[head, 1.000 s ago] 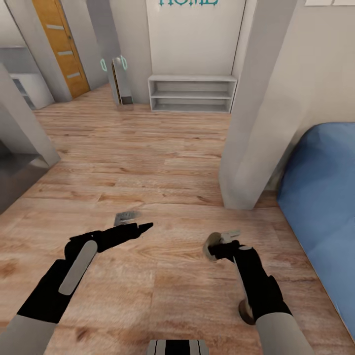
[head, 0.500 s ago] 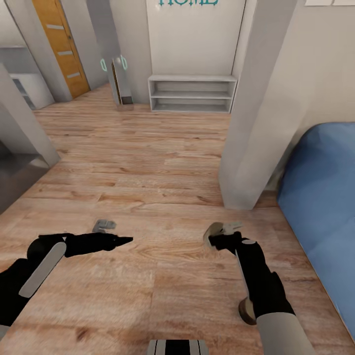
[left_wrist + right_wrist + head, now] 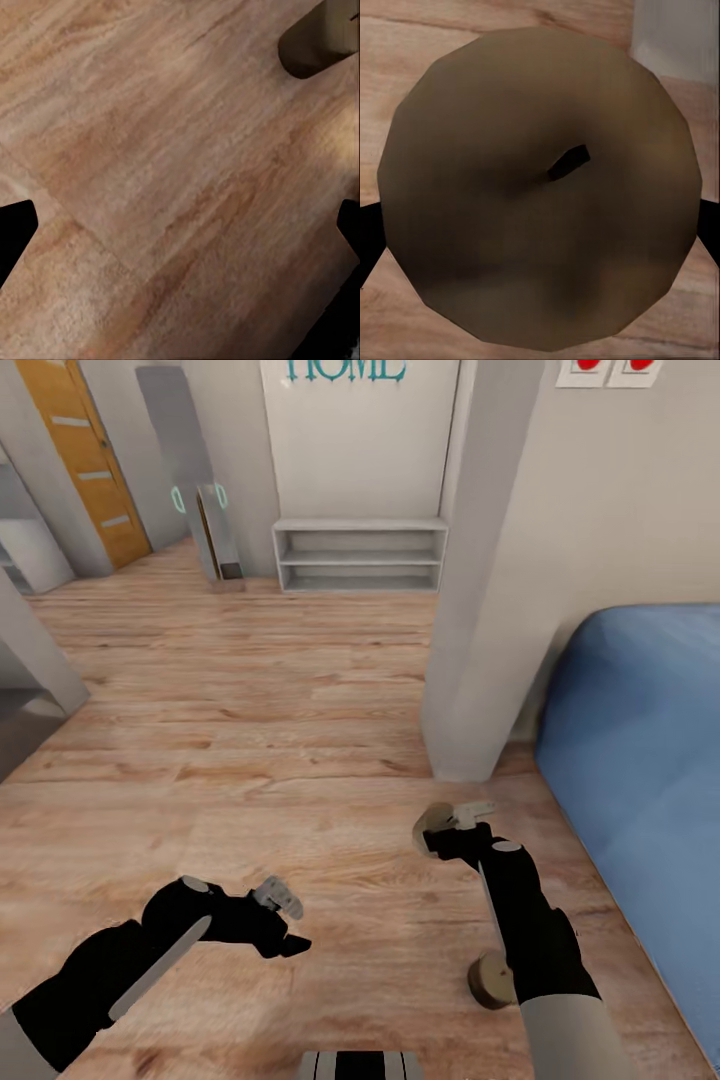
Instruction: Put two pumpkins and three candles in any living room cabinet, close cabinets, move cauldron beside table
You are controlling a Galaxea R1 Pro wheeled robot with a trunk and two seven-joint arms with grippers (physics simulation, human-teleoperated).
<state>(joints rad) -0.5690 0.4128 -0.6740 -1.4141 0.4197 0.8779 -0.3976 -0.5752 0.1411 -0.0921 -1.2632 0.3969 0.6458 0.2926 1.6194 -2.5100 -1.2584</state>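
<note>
Lower right, the right gripper [image 3: 432,838] reaches forward, jaws clamped on a candle [image 3: 540,187]; lower left, the left gripper [image 3: 285,925] hangs bent inward over the floor [image 3: 250,700], jaws wide.

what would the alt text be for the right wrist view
A tan candle seen end-on, its round top with a short dark wick at the centre, sits between the two black fingertips of the right claw. Wooden floor lies behind it, with a pale grey surface at one corner.
</note>
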